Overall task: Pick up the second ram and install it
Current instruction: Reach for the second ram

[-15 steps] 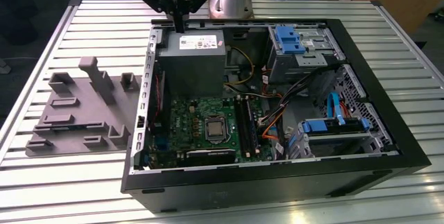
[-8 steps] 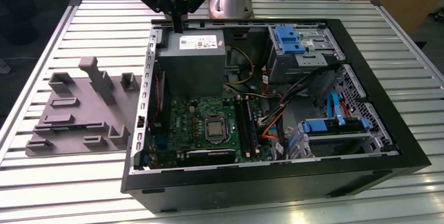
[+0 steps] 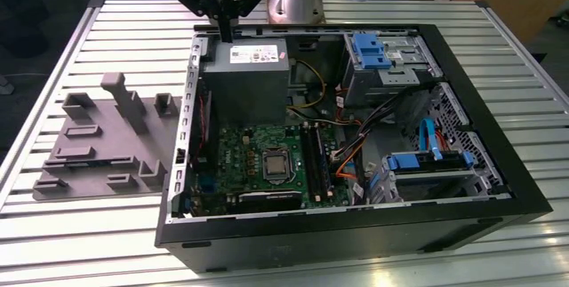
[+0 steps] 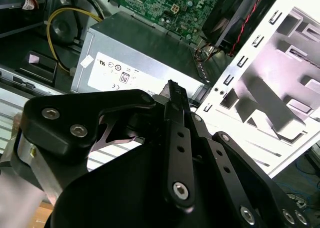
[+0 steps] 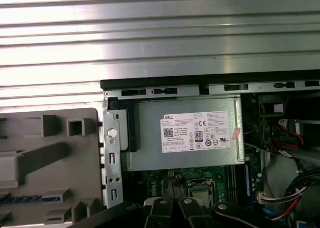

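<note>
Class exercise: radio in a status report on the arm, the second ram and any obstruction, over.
Gripper shut, above the power supply. Second ram lies in the gray fixture, untouched. Case wall stands between.

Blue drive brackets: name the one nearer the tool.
The blue bracket nearest the grey power supply, close to the tool; the other blue bracket sits farther off.

A grey fixture (image 3: 89, 150) lies beside an open computer case (image 3: 356, 234) on a slatted table (image 3: 71, 240).

Fixture tray (image 3: 89, 119) beside computer case (image 3: 356, 240)
</note>
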`<state>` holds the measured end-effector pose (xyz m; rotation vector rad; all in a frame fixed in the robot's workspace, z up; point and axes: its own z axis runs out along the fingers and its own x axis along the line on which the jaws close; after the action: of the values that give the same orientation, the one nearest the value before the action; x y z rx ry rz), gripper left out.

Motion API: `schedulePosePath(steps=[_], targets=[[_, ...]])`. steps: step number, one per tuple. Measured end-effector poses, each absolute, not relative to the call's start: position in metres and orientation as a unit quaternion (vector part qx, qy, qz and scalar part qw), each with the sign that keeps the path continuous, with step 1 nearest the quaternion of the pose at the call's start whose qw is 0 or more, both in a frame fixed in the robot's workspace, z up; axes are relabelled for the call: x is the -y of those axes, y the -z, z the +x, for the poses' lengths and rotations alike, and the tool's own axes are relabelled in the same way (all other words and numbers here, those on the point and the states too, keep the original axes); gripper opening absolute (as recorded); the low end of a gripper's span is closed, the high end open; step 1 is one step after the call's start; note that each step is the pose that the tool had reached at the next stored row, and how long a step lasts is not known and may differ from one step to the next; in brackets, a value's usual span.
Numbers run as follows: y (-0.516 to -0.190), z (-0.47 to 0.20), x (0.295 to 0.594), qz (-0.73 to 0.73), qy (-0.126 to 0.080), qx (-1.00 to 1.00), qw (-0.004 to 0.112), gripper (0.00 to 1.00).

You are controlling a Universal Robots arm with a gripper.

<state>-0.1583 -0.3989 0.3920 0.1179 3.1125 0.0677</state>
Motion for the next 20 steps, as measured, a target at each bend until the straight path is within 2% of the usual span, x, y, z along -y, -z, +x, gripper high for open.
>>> schedulePosePath(steps=[20], targets=[[-0.3917, -0.1682, 0.3989, 0.038, -0.022, -0.999, 0.013, 0.11]])
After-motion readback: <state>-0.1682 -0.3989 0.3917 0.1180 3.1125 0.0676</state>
